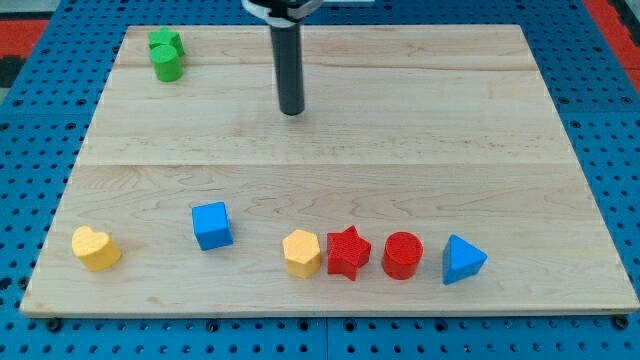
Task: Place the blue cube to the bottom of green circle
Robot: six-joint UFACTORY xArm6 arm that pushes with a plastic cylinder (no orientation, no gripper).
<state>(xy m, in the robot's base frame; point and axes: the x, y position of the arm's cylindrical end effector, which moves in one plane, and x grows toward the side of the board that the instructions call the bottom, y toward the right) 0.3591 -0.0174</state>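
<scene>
The blue cube [212, 225] sits on the wooden board at the view's lower left. The green circle [168, 65] stands at the view's top left, touching another green block [163, 42] just above it. My tip [291, 110] rests on the board at the upper middle, well to the right of the green blocks and far above and to the right of the blue cube. It touches no block.
Along the view's bottom lie a yellow heart [96, 248], a yellow hexagon [301, 252], a red star [348, 252], a red cylinder [403, 254] and a blue triangle [462, 260]. The board [400, 150] lies on a blue pegboard.
</scene>
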